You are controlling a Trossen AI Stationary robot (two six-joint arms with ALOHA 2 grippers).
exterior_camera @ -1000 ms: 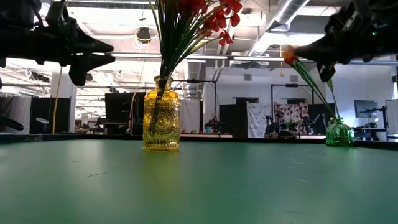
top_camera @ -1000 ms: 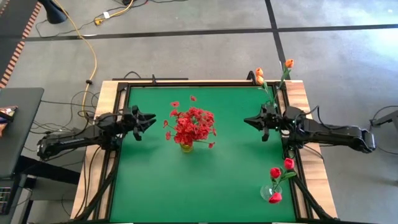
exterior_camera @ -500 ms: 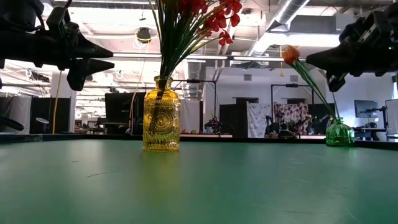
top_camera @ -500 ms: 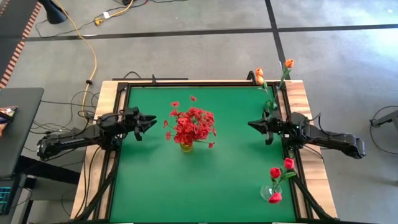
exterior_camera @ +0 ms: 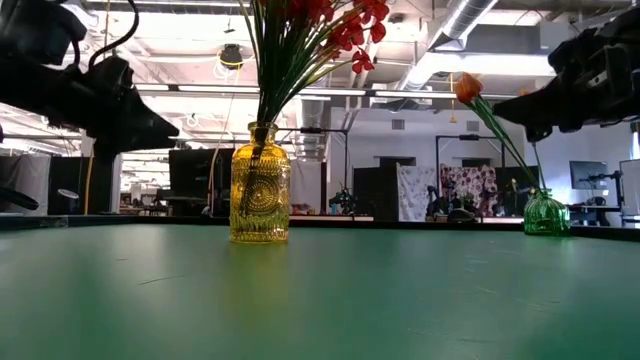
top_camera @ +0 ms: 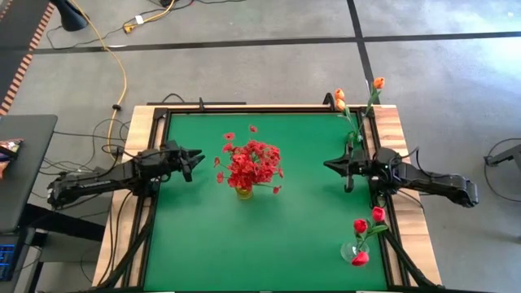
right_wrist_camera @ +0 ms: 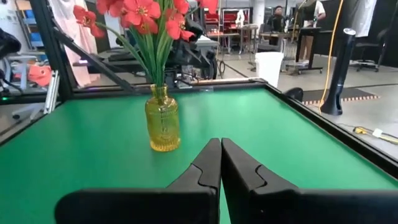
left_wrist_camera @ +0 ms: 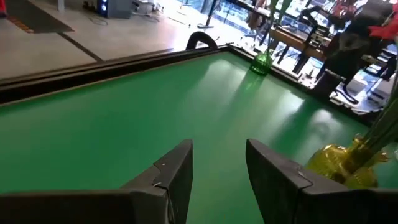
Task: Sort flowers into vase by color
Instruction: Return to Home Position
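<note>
Bushy red flowers (top_camera: 251, 163) stand in a yellow glass vase (exterior_camera: 260, 185) at the table's middle. Orange tulip buds (top_camera: 339, 98) rise from a green vase (exterior_camera: 546, 214) at the far right corner. Red-pink tulip buds (top_camera: 361, 225) stand in a clear vase (top_camera: 353, 253) at the near right. My left gripper (top_camera: 198, 153) hovers open to the left of the yellow vase, with only bare mat between its fingers (left_wrist_camera: 217, 168). My right gripper (top_camera: 327, 164) hovers shut to the right of the yellow vase, pointing at it (right_wrist_camera: 220, 163), and is empty.
The green mat (top_camera: 203, 236) lies inside a dark raised frame on a wooden table. Bare mat stretches across the near half and on both sides of the yellow vase. Cables and a yellow cord (top_camera: 122, 77) lie on the floor beyond the far left corner.
My right gripper has sunk toward the table, drawn back a little toward the right edge, and rolled about its own axis. My left gripper has tipped its fingers downward and dropped slightly. The vases and flowers have stayed where they were.
</note>
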